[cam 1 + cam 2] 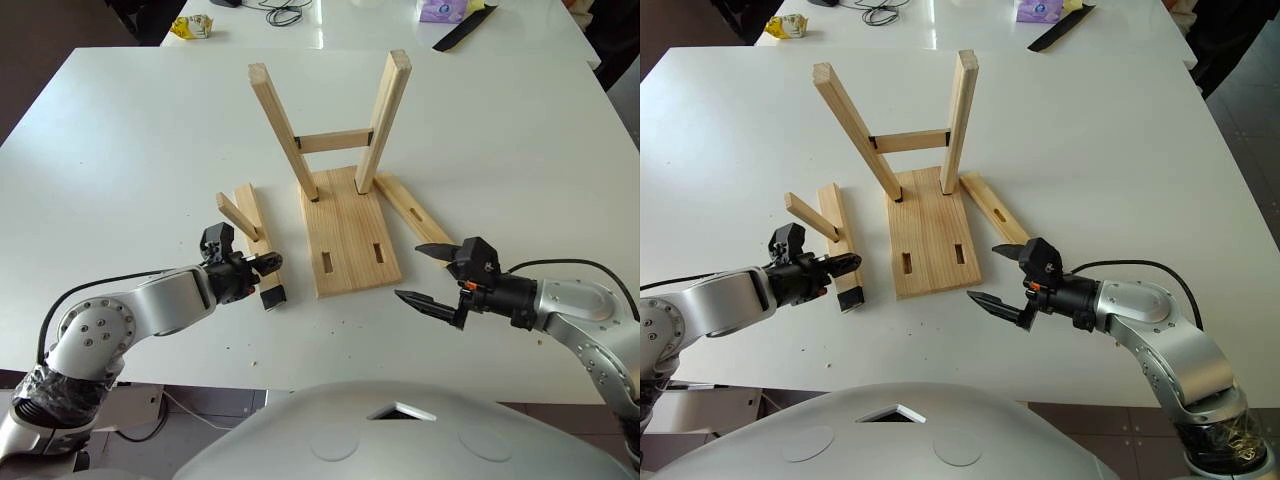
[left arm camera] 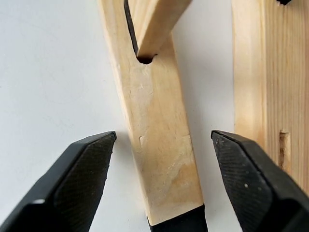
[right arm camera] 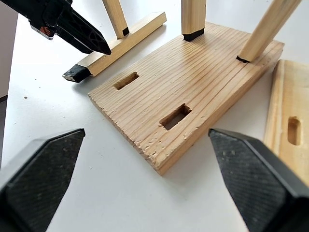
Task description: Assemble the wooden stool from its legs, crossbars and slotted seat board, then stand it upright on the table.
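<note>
Left gripper (image 2: 163,137), jaws apart, straddles the loose leg (image 1: 252,210), seat board (image 1: 350,235) just to its right; I judge I'm at the grasp, needing a square close next.

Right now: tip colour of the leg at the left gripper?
Black leg tip; clearest in left wrist view.

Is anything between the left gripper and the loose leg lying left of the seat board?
Nothing visible. The left gripper is open, one finger on each side of the loose leg at its near end; only bare table shows in the gaps.
</note>
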`<control>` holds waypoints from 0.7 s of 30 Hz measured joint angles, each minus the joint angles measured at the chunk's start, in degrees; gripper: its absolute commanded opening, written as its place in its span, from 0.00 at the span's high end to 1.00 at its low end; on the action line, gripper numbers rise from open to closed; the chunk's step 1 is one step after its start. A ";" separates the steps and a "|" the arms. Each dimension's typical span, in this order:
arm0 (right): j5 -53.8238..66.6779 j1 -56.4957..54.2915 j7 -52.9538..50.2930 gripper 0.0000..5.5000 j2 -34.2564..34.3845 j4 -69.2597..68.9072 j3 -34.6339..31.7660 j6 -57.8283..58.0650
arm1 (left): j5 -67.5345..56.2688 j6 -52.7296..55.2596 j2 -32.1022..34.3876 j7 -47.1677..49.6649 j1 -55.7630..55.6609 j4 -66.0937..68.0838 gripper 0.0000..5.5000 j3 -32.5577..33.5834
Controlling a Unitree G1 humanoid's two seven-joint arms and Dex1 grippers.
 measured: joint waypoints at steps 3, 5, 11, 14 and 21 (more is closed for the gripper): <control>-0.19 0.02 -0.52 0.14 0.33 -0.01 0.05 -0.18 | 0.43 0.66 0.32 -1.29 0.00 1.16 0.54 0.52; -0.51 0.05 -0.72 0.14 0.55 -0.01 0.06 -0.26 | 0.91 0.84 0.40 -1.97 0.00 1.68 0.60 0.67; -0.83 0.05 -0.99 0.14 0.98 0.01 0.06 -0.46 | 3.53 2.03 0.25 -4.90 -0.32 2.78 0.60 1.07; -1.01 0.03 -1.03 0.14 1.01 0.15 0.06 -0.52 | 6.95 2.50 -0.37 -7.79 -1.54 5.18 0.60 1.81; -1.31 -0.07 -1.04 0.14 1.02 0.56 0.02 -0.96 | 17.78 3.84 -1.33 -13.64 -6.67 13.57 0.60 4.29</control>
